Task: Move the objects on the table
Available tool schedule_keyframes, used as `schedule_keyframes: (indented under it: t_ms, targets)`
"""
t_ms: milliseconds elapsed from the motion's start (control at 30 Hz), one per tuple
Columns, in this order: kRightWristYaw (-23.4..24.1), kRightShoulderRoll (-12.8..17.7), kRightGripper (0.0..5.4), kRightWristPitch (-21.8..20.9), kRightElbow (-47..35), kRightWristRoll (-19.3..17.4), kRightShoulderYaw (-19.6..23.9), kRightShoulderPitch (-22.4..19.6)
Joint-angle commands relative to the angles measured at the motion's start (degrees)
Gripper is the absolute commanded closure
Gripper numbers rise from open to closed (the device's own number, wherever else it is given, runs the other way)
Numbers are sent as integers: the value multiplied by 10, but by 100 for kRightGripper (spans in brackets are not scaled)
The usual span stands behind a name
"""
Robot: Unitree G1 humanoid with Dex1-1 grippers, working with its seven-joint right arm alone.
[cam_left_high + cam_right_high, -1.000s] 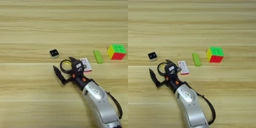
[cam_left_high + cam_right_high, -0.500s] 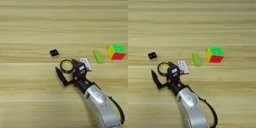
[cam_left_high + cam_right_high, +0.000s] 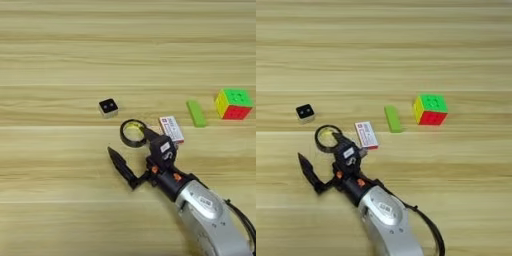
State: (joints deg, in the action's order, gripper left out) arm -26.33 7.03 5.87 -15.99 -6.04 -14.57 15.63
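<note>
My right gripper [image 3: 128, 142] is open on the table [image 3: 60, 60], left of the middle. One black finger reaches out to the left and the other ends at the right rim of the black ring [image 3: 122, 134], which lies flat between the fingertips. The white-and-red eraser [image 3: 171, 129] lies just right of the ring, beside the gripper's wrist. A tiny white cube with a black face [image 3: 108, 106] sits up and to the left of the ring. Farther right are the flat green bar [image 3: 196, 113] and the multicoloured puzzle cube [image 3: 233, 103].
The silver forearm [image 3: 387, 217] comes in from the bottom edge with a black cable looping off its right side. Bare wood stretches across the far half of the table and to the left of the gripper.
The gripper has drawn back a little toward the near edge, still open. The ring and the other things have stayed where they were.
</note>
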Motion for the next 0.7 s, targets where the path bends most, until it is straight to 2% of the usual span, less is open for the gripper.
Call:
schedule_keyframes:
  t_ms: [33, 400, 700]
  targets:
    - [-2, 8, 4, -3, -32, -8, -8, -3]
    - [-9, 35, 4, 21, -53, -10, -22, 23]
    - [-8, 33, 4, 34, -31, -16, -26, 14]
